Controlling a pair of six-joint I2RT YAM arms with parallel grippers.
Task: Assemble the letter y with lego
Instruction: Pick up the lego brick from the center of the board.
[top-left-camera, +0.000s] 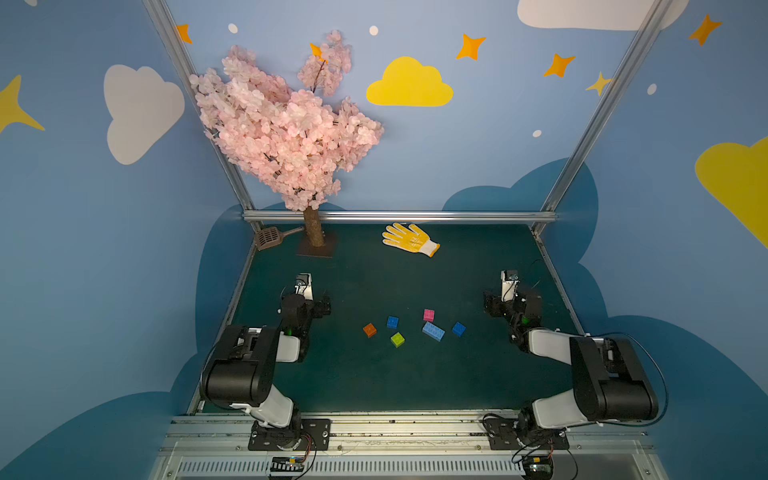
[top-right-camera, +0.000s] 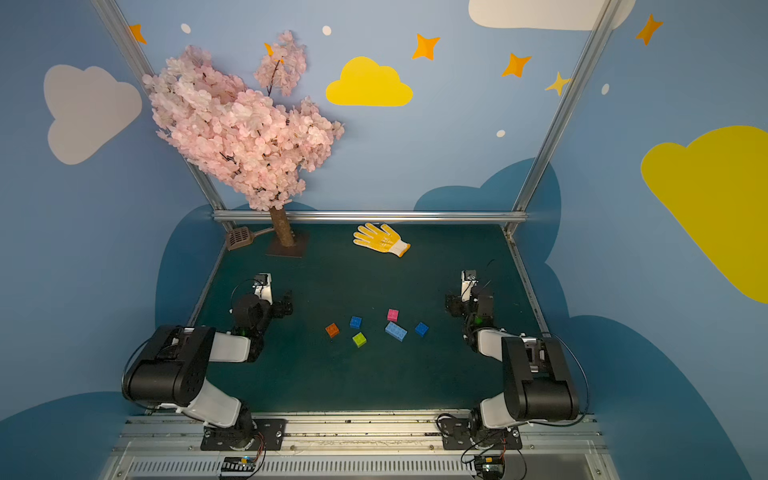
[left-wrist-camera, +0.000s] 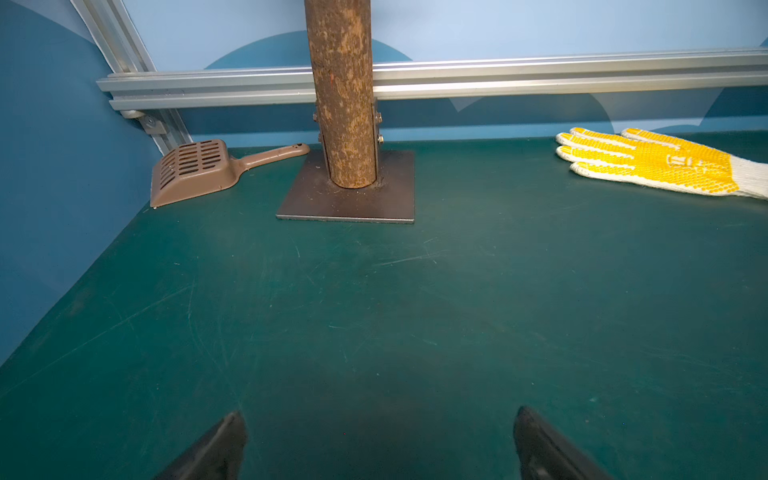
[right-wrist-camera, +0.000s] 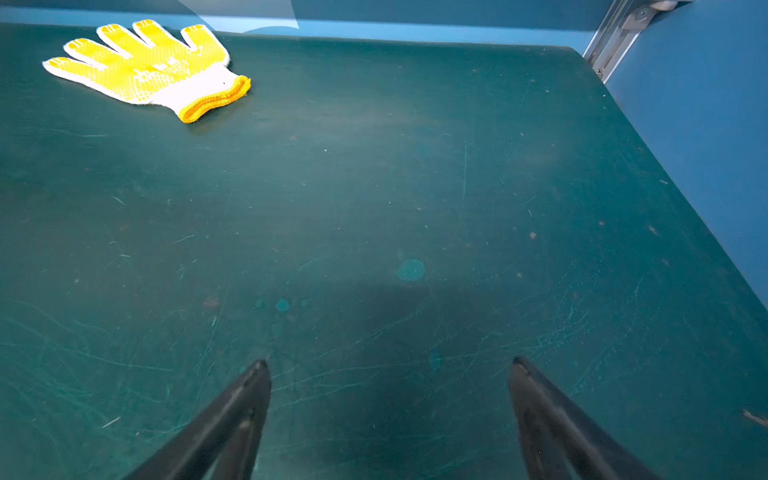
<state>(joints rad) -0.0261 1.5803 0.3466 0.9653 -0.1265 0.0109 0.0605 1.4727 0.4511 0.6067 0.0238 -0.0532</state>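
Green mat (top-left-camera: 415, 382): six lego bricks (top-left-camera: 433, 331) loose, apart; scoop (top-left-camera: 268, 237) beside tree (top-left-camera: 313, 230).

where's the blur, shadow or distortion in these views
Both top views: wide-angle, frame posts splay outward, bricks small but sharp. Left wrist: fingertips blurred, glove crisp. Right wrist: soft shadow on the mat ahead of blurred fingertips.

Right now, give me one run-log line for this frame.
assembly: not begun | lego: six bricks loose, none stacked | left gripper: open, empty | right gripper: open, empty
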